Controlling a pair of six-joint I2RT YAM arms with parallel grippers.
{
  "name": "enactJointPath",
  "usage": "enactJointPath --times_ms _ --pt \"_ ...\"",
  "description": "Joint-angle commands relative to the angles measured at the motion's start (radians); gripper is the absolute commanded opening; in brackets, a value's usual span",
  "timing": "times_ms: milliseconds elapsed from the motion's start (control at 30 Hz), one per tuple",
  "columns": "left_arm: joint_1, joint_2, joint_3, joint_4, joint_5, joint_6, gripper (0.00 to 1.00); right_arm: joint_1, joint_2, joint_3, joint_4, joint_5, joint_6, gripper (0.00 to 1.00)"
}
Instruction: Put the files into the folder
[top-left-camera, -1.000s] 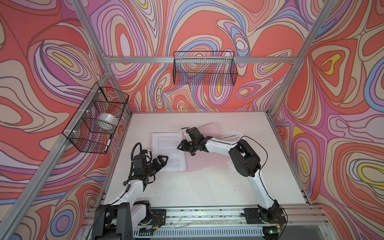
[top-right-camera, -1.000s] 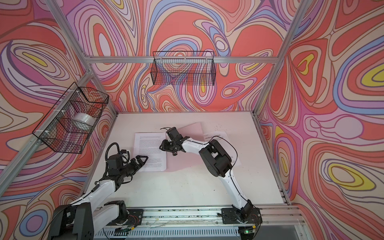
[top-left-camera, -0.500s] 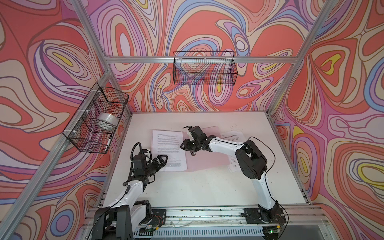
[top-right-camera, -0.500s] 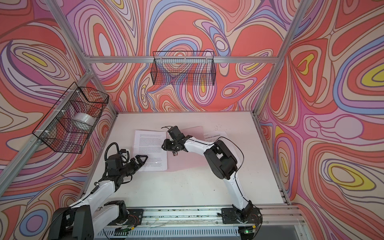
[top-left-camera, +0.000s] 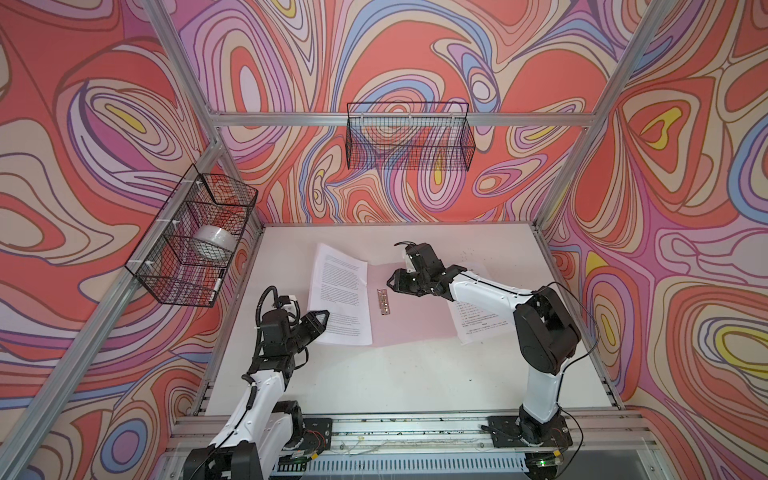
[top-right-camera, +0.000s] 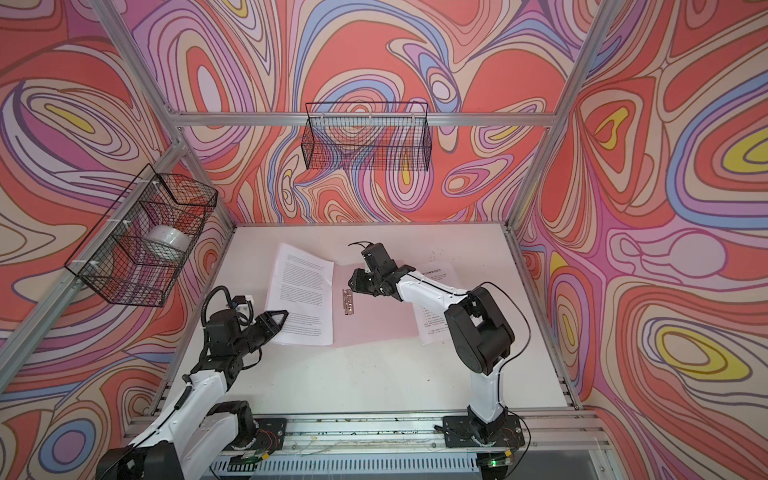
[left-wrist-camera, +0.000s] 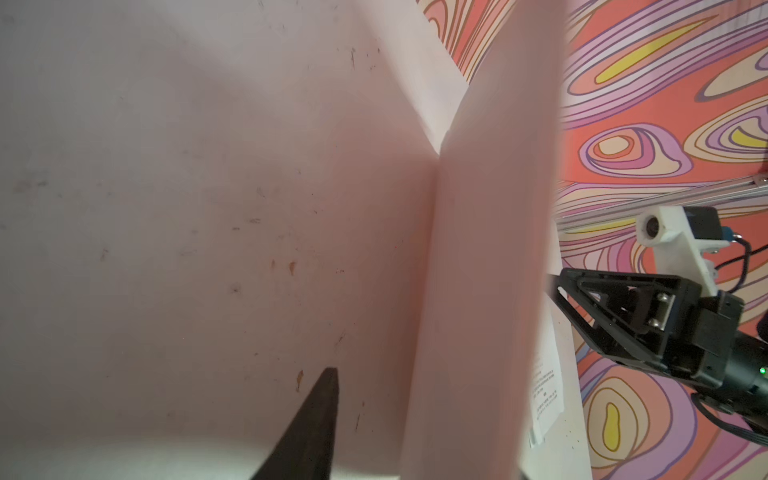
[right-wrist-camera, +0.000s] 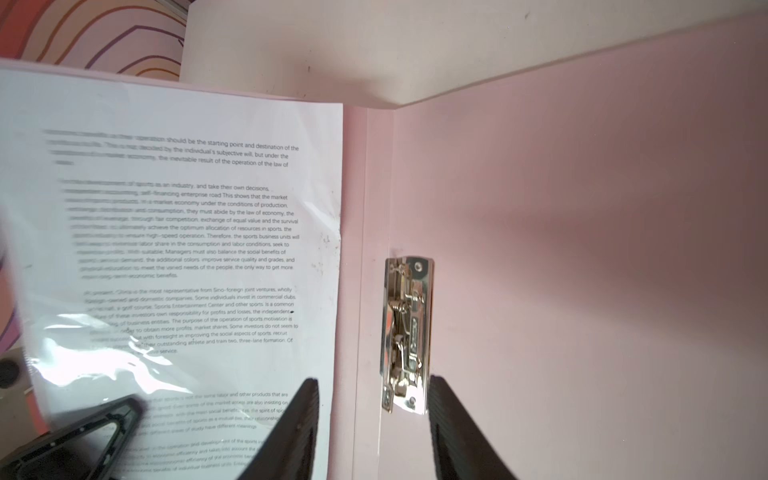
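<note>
The pale pink folder lies open on the white table, its metal clip beside the spine. One printed sheet of the files rests on its left cover. Another sheet lies at the folder's right edge, partly under the right arm. My left gripper is closing on the near left edge of that cover. In the left wrist view one finger shows under the raised pink cover; the other is hidden. My right gripper hangs open over the clip's end.
A wire basket holding a white roll hangs on the left wall. A second wire basket hangs on the back wall. Aluminium posts stand at the table's corners, and a rail runs along the front.
My left gripper has begun closing on the folder's left cover edge. The right gripper has shifted a little to the right, from the sheet's edge to above the clip.
</note>
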Motion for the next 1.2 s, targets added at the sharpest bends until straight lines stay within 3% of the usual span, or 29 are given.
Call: enactJointPath --times_ms 0,167,233,300,533,767,1167 --pt "-0.004 -0.008 0.004 -0.035 -0.005 0.011 0.23 0.006 0.019 0.024 -0.036 0.027 -0.028 0.45" --pt "-0.004 -0.008 0.009 -0.042 -0.001 0.006 0.24 0.006 0.042 0.051 -0.054 0.023 -0.035 0.43" --pt "-0.004 -0.009 0.01 -0.045 -0.005 -0.001 0.49 0.006 0.043 0.05 -0.06 0.025 -0.035 0.43" --pt "-0.005 -0.005 0.015 -0.051 -0.004 -0.002 0.59 0.007 0.046 0.041 -0.06 0.029 -0.036 0.43" --pt "-0.005 -0.006 0.015 -0.062 0.004 -0.006 0.57 0.007 0.073 -0.011 -0.036 0.037 -0.036 0.43" --pt "-0.005 -0.008 0.016 -0.048 -0.045 0.003 0.71 -0.009 0.108 0.017 -0.049 0.087 -0.052 0.43" --pt "-0.005 0.112 0.041 0.091 -0.024 -0.008 0.77 -0.078 -0.053 -0.036 -0.125 0.166 -0.101 0.49"
